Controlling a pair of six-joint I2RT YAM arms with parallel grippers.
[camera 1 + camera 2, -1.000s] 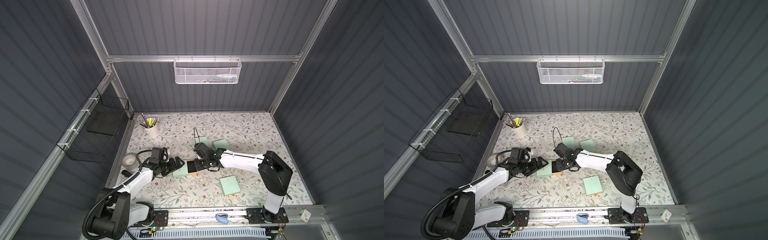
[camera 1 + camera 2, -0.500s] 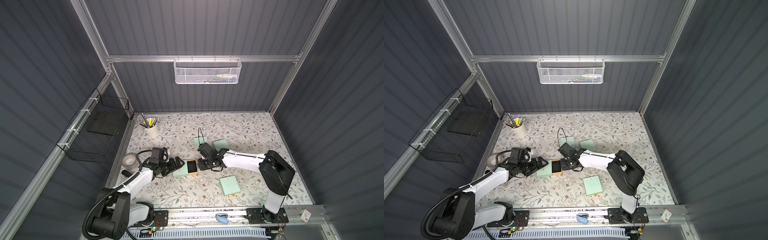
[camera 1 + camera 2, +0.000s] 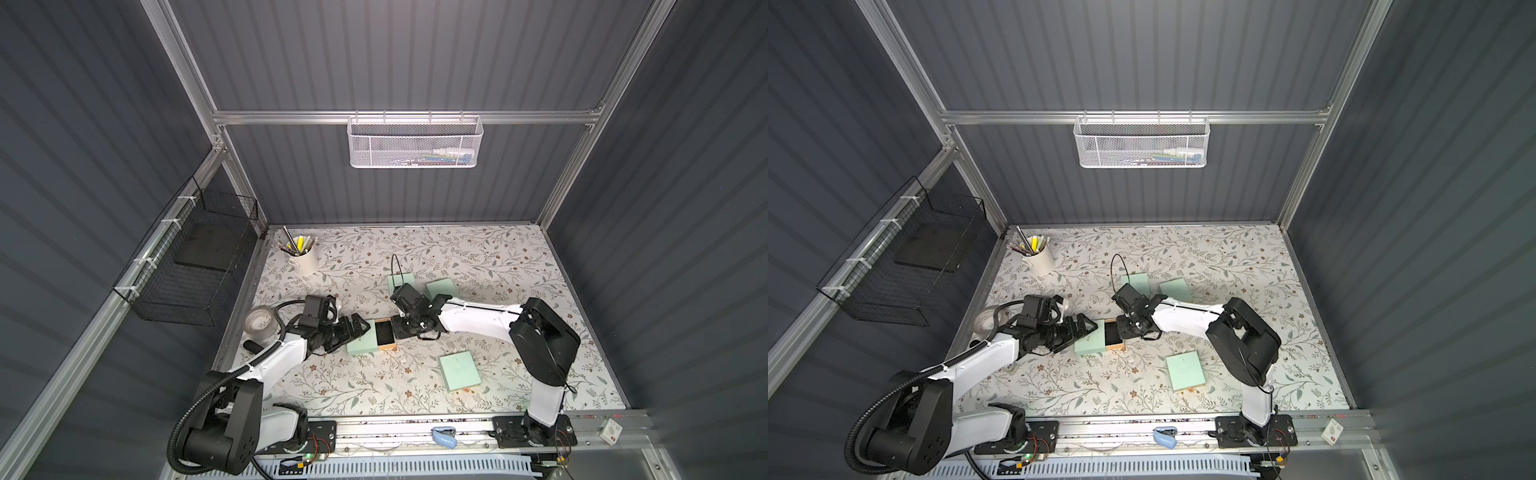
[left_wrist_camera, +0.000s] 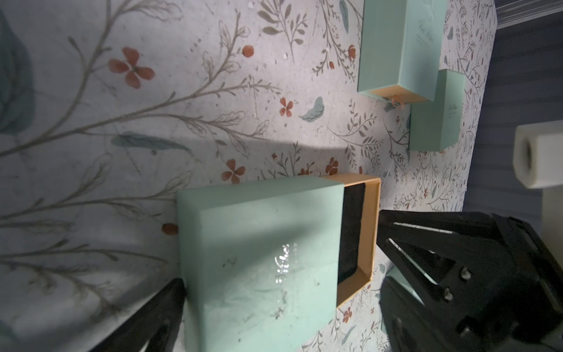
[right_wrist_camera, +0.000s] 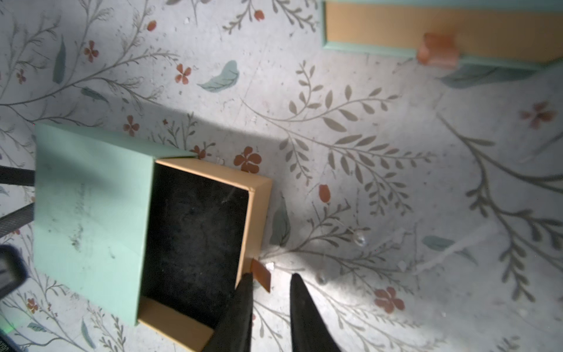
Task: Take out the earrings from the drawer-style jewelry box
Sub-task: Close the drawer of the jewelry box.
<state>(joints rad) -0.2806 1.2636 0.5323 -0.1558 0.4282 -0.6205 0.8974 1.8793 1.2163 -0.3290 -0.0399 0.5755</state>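
The floral worktop point(image 3: 478, 257) carries the jewelry box point(image 3: 368, 341) left of its middle, nearer the front edge than the back. The box's long axis runs roughly parallel to the front edge. Its mint sleeve point(image 4: 259, 243) lies toward the left edge, and the tan drawer point(image 5: 195, 225) points at the right edge, standing about half out.

The left gripper point(image 3: 357, 331) lies low at the sleeve's closed end with its jaws spread wide. One finger rests against a sleeve corner and it clamps nothing. The right gripper point(image 5: 271, 279) sits at the drawer front, jaws narrowly parted. The small orange pull tab point(image 5: 261, 275) is at their tips and touches one finger only, so I read no firm pinch.

The step in hand looks like closing the drawer. The exposed black lining shows no studs. Two pearly specks lie on the worktop just beside the drawer front; they are too small to be sure of, but look like the earrings point(image 5: 359, 240).

The next move, I judge, calls for pushing the drawer shut into the braced sleeve.
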